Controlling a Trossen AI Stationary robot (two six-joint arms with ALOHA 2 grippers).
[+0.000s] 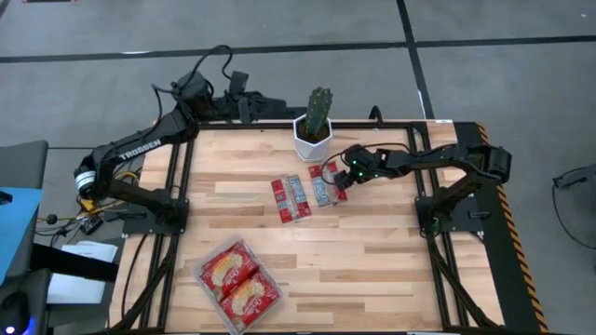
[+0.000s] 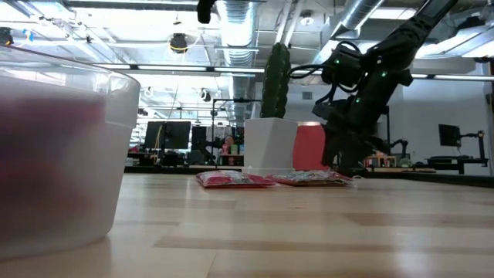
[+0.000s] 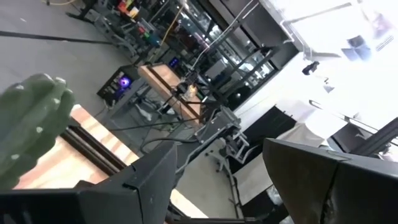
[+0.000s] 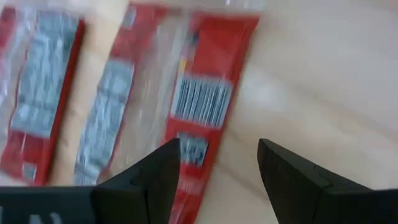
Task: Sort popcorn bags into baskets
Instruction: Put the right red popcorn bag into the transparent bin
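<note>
Popcorn bags (image 1: 307, 194) flat mid-table, right gripper (image 1: 341, 180) over them, fingers (image 4: 155, 177) apart.

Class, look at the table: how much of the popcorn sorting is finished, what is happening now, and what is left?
Done: two large packets lie in the clear tray. In hand: the right tool hovers open over the slim packets beside the cactus pot, holding nothing yet. Left: those slim packets all remain on the wood. The left tool waits open near the table's far edge.
</note>
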